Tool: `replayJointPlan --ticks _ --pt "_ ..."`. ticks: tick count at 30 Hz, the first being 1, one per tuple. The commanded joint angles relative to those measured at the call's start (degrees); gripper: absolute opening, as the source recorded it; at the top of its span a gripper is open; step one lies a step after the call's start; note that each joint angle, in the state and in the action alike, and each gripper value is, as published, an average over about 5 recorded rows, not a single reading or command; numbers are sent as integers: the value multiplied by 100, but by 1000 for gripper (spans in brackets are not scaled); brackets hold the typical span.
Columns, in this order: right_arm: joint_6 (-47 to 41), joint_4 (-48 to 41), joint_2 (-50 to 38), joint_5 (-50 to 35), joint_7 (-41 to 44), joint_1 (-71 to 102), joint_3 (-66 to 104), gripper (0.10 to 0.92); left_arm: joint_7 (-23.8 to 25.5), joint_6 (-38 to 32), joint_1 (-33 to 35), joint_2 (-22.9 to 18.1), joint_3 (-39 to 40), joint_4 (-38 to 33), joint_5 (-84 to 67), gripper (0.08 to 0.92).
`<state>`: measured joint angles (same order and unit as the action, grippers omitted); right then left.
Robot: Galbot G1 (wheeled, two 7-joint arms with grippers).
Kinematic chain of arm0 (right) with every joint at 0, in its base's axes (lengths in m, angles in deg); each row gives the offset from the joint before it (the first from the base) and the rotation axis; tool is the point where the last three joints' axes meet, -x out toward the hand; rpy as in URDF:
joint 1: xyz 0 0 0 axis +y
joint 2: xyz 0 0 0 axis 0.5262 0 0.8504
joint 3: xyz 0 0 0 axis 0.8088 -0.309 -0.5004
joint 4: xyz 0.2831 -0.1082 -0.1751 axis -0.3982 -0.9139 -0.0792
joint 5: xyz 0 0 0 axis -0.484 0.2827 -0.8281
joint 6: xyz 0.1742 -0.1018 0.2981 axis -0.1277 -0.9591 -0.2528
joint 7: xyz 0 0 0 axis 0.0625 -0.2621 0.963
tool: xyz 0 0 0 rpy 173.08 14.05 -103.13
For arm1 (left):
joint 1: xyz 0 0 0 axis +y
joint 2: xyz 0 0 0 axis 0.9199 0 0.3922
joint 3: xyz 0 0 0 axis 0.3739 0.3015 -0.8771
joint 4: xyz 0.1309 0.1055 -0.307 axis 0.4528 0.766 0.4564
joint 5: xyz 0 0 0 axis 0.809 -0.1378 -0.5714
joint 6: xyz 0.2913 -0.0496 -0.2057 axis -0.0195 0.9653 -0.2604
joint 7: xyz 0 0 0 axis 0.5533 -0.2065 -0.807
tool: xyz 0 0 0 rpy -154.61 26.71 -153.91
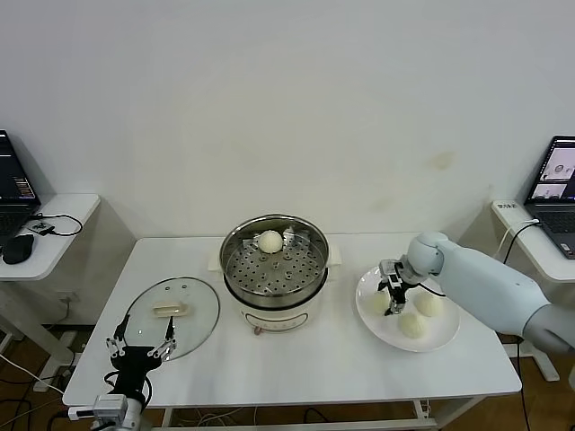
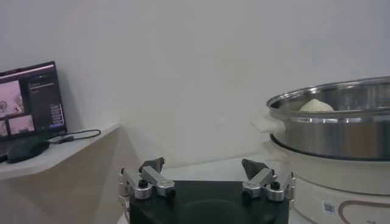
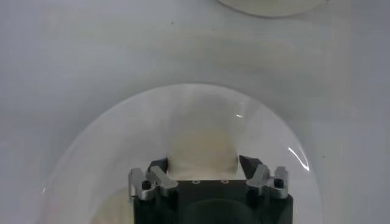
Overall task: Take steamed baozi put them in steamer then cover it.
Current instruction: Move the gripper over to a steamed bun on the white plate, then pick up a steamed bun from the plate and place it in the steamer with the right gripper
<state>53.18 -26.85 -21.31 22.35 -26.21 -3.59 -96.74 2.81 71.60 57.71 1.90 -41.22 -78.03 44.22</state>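
The steamer (image 1: 235,262) stands mid-table, a steel basket on a cream pot base, with one steamed baozi (image 1: 269,241) at its back. It also fills the side of the left wrist view, the steamer (image 2: 341,125) with that baozi (image 2: 317,106) showing over the rim. A white plate (image 1: 375,321) to its right holds three more buns, two of them free (image 1: 429,304) (image 1: 411,325). My right gripper (image 1: 393,296) is down over the third, and its fingers are closing around this baozi (image 3: 201,146) on the plate (image 3: 91,158). My left gripper (image 1: 141,348) waits open near the table's front left.
The glass lid (image 1: 193,310) with a cream handle lies flat on the table left of the steamer, just beyond my left gripper (image 2: 204,165). Side tables with laptops (image 1: 13,184) (image 1: 557,180) flank the white table. A cable runs by the right side table.
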Motion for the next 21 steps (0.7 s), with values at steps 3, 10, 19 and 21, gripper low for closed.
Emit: replayJointPlan --ticks 3,10,19,21 --pt "-113 487 -209 -315 67 -618 -219 616 5 -1 7 11 3 -12 -1 823" --pt "-472 1444 -666 -1401 17 -2090 -1130 630 11 8 -6 56 3 -29 -13 823" --pt "-922 2000 -217 -2816 -367 -3777 -1870 643 23 11 -71 124 33 -15 -59 823" --pt "-1018 2008 35 -3058 -499 -3890 -1939 644 27 10 -77 140 40 -17 -68 823"
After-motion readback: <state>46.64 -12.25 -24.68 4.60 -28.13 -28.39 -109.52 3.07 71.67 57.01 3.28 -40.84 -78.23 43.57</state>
